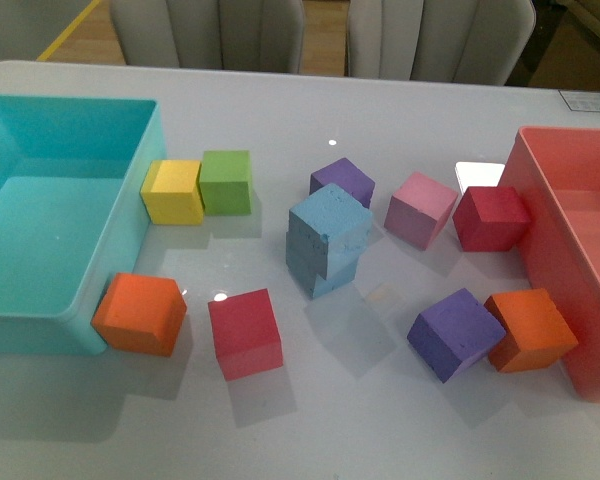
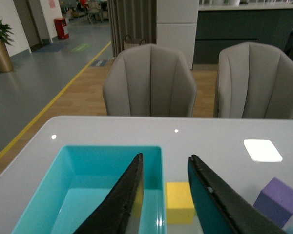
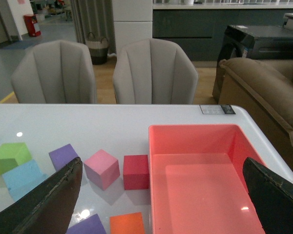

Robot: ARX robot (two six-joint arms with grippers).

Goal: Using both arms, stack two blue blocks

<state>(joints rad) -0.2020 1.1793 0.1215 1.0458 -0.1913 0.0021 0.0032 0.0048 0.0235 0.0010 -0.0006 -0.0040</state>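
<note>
Front view: blue blocks (image 1: 328, 240) stacked, top one skewed, at bench (image 1: 400, 420) centre, 3 o'clock of green cube (image 1: 226, 181). Likely light, soft foam; pinch flat sides. Left end effector (image 2: 163, 195) and right end effector (image 3: 161, 195) apart, empty.

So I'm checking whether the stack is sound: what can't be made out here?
- Lower blue block: front view, its top face is covered by the upper blue block.
- Both arms: outside the front view.
- Left pincer: cut off by the left wrist view's edge.
- Right pincer: likewise in the right wrist view.

No readable text (table sticker (image 3: 217, 109) too small).
</note>
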